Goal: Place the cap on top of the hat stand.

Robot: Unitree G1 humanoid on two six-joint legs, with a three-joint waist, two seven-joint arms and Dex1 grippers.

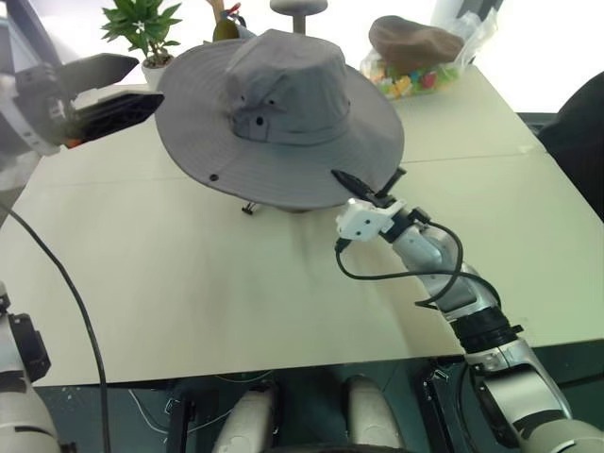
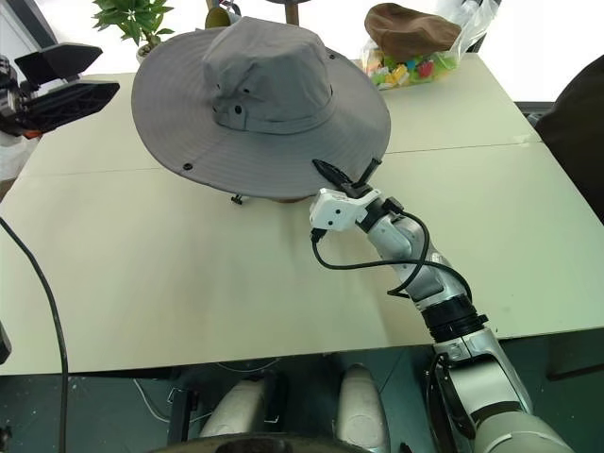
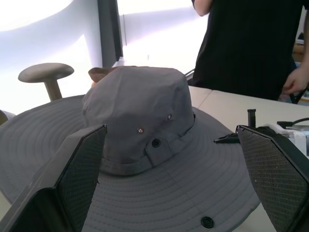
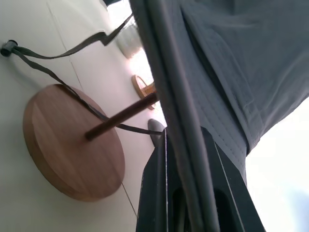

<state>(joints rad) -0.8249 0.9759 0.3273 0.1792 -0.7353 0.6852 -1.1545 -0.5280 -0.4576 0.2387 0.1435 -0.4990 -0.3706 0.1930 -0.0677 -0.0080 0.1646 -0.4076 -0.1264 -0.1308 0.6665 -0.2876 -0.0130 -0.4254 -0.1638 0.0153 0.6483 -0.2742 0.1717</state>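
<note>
The cap, a wide-brimmed grey sun hat, sits raised above the table over the hat stand. The stand's top is hidden under the crown. In the right wrist view its round brown base and thin rod show beneath the brim. My right gripper is shut on the near right edge of the brim. My left gripper hovers open off the cap's left side, apart from the brim, with nothing between its fingers.
The cap's chin cord trails on the table by the base. Behind the cap stand a grey mushroom-topped stand, a potted plant and a small brown cap on a bag of coloured sweets. A person in black stands beyond the table.
</note>
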